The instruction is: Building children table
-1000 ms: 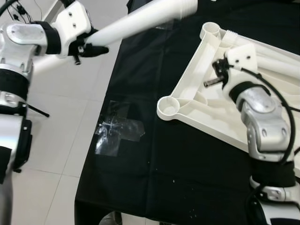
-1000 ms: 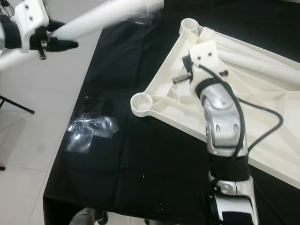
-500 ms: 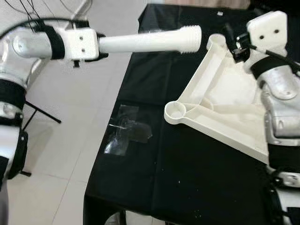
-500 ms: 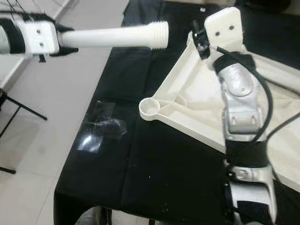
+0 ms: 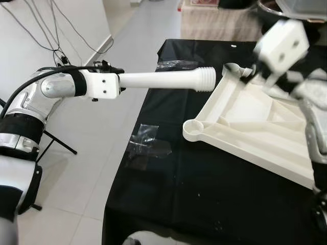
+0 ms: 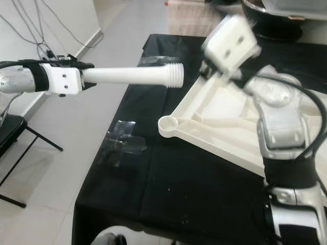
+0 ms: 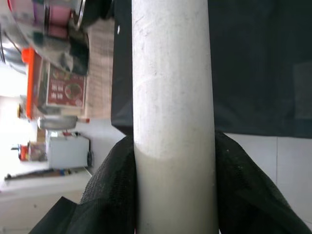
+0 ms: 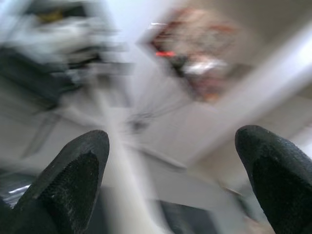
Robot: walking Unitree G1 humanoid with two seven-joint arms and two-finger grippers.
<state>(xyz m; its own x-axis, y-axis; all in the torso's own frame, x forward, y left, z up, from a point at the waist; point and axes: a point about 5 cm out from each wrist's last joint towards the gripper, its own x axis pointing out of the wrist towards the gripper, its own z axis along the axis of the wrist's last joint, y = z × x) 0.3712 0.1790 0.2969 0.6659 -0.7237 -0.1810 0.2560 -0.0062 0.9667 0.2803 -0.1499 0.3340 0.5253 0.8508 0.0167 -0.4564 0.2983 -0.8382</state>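
The white table leg [image 5: 163, 80] juts level from the left gripper [image 7: 173, 161], whose black fingers [image 7: 114, 190] clamp its shaft; the threaded end hangs just short of the upturned tabletop [image 5: 245, 127], near the corner sockets [image 5: 193, 127]. To seat it, tip the thread square over a socket. The right gripper [image 8: 170, 170], spread wide and empty, is motion-blurred, so its contact with the tabletop is unclear

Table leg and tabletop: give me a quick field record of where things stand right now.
table leg: held level above the table's left edge, threaded end toward the tabletop
left gripper: shut on the table leg
tabletop: upside down on the black cloth, near corner socket empty
right gripper: open, raised over the tabletop's far corner, blurred
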